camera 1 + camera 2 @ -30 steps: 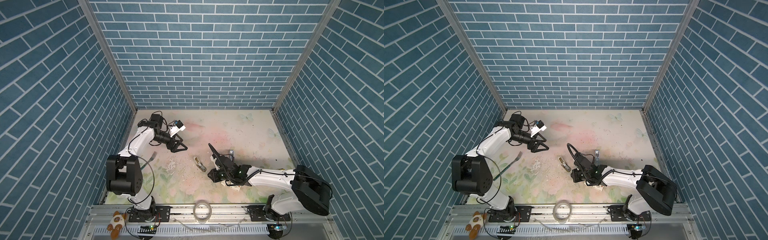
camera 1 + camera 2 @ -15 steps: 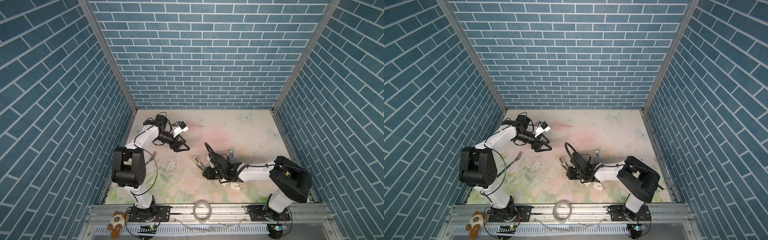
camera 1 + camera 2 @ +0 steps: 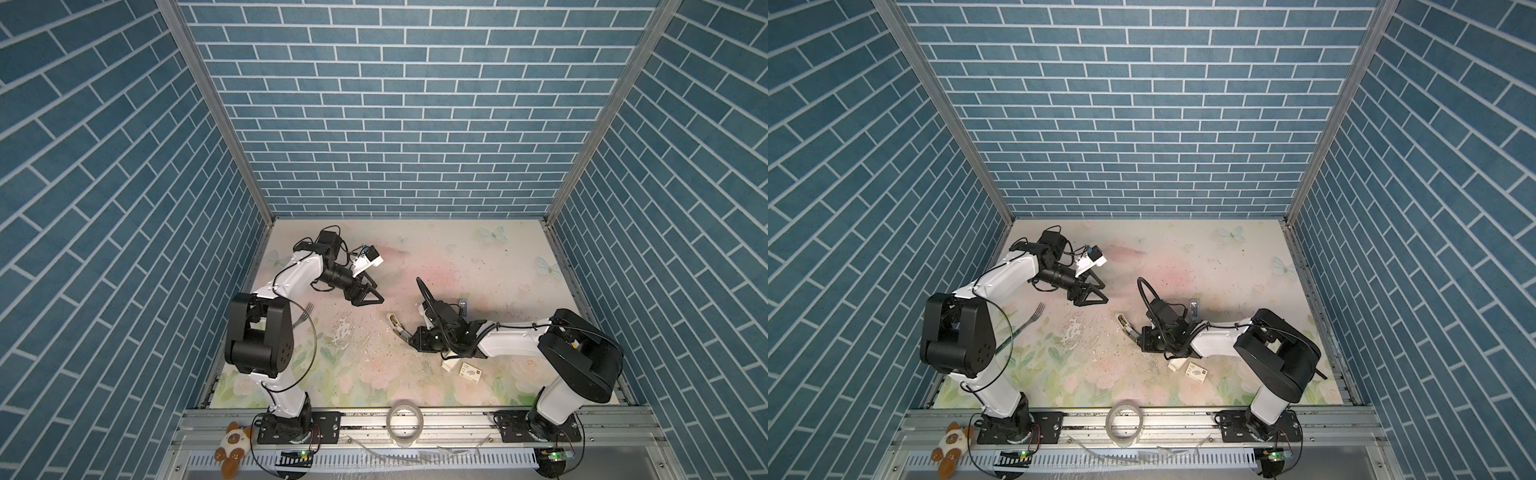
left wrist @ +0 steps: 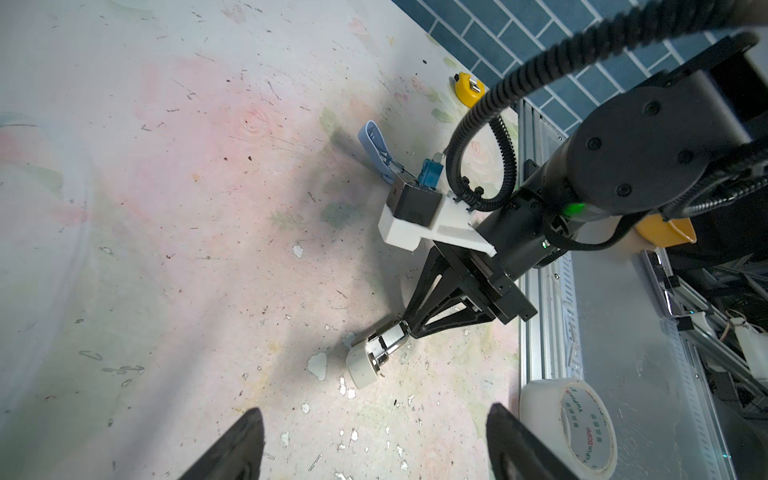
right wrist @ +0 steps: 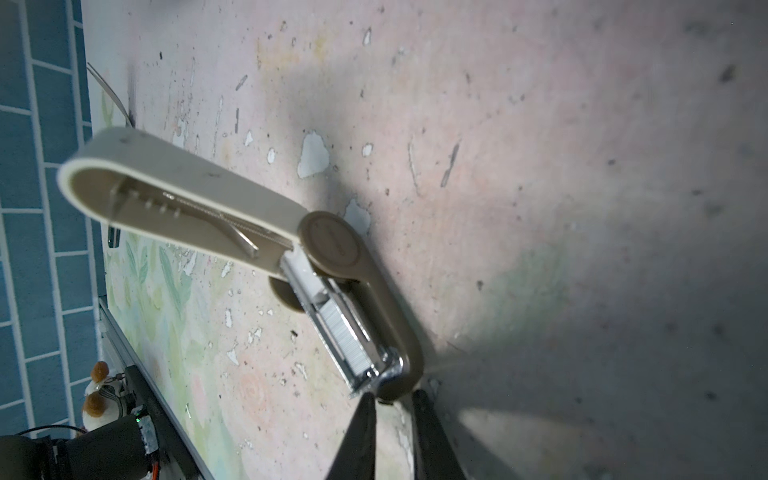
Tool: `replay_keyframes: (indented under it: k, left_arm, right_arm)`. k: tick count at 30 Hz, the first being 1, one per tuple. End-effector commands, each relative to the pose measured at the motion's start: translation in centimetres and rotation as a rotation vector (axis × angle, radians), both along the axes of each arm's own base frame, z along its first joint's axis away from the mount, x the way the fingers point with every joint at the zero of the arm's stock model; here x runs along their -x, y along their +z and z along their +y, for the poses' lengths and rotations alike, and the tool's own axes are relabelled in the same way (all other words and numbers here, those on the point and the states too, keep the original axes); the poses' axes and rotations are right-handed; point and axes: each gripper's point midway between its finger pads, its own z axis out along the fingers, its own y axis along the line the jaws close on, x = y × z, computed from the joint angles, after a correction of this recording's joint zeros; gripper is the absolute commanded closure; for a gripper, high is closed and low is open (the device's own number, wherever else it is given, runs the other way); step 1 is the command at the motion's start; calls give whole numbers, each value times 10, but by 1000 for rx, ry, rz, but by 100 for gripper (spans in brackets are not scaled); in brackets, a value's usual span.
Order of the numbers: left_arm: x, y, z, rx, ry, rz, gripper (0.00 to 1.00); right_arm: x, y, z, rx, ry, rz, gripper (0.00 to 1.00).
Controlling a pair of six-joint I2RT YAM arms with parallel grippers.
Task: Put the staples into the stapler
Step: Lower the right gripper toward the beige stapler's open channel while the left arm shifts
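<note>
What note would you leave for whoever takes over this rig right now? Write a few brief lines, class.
Left gripper: open, empty, clear of the stapler.
Right gripper: fingers closed on the stapler's front tip; the stapler lies open.
Staple box and its tray: on the table beside the right arm.
Done: a strip of staples sits in the stapler.
Left: swing the lid shut.
</note>
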Motion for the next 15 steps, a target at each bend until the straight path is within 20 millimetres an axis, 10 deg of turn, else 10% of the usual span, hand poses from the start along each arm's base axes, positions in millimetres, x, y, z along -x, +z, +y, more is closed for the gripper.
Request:
replay_keyframes:
  k: [1, 15]
  left_arm:
    - [8, -8, -2, -16, -23, 1, 16]
    - [20, -17, 1, -34, -27, 36, 21]
  right_arm:
    - [0, -13, -10, 69, 4, 24, 81]
    - [-15, -10, -18, 75, -3, 6, 82]
